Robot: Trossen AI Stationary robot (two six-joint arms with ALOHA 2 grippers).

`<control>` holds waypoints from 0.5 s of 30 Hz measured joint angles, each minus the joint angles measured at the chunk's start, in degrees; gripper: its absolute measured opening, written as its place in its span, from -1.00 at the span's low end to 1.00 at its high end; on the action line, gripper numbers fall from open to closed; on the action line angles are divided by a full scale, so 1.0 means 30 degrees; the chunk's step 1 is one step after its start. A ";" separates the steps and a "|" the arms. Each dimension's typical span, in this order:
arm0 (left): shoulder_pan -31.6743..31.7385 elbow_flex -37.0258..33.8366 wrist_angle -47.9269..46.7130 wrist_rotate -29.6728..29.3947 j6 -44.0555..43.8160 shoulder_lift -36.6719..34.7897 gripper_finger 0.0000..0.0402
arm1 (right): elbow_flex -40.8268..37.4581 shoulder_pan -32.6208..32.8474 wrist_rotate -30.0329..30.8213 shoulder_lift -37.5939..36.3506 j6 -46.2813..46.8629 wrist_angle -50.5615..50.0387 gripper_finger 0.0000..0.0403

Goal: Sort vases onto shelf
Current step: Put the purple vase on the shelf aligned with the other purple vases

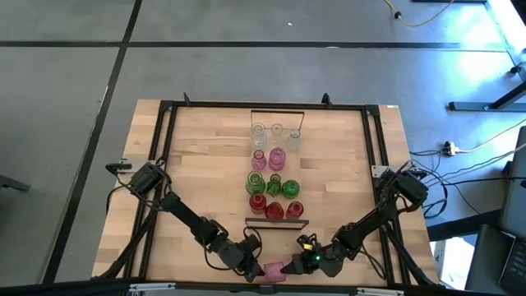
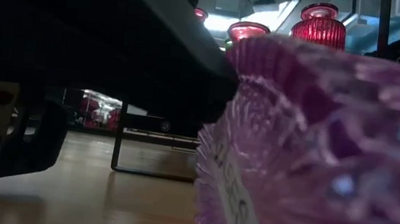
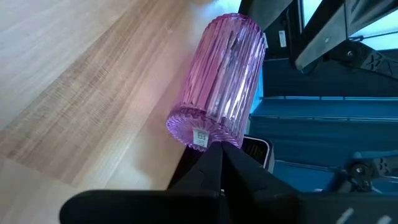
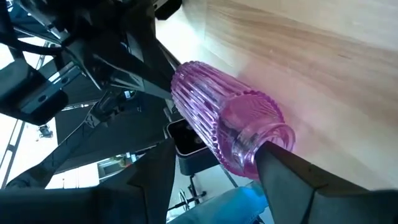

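Observation:
A pink ribbed vase (image 1: 273, 271) lies on its side at the table's near edge, its base toward my left gripper (image 1: 253, 268) and its neck toward my right gripper (image 1: 289, 266). The left gripper is shut against the base. The right gripper is open, with one fingertip at the mouth of the neck (image 4: 264, 140). It fills the low view as the pink vase (image 2: 317, 157). Whether its side rests on the tabletop I cannot tell. Clear, pink, green and red vases (image 1: 274, 182) stand upright on the shelf (image 1: 277, 220) in mid-table. My left gripper's shut fingertips (image 3: 219, 154) touch the rim of the vase's base (image 3: 200, 138), by its white label, coming level from the table's left. My right gripper comes from the table's right. One fingertip (image 4: 273, 157) meets the mouth of the neck (image 4: 281, 138); whether it reaches inside is hidden. The other finger (image 4: 158, 171) stands clear beside the body.
The shelf's black end frames (image 1: 277, 111) mark its far and near ends; red vases (image 2: 318, 23) stand nearest me. A black rail frame (image 1: 164, 156) runs around the tabletop. Bare wood lies left and right of the shelf. The table's near edge is right beside the pink vase.

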 joint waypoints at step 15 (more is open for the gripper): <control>0.0350 0.0000 -0.0152 0.0160 0.0324 0.0022 -1.00 | -0.0007 0.0044 0.0627 0.0000 -0.1742 0.0716 -0.74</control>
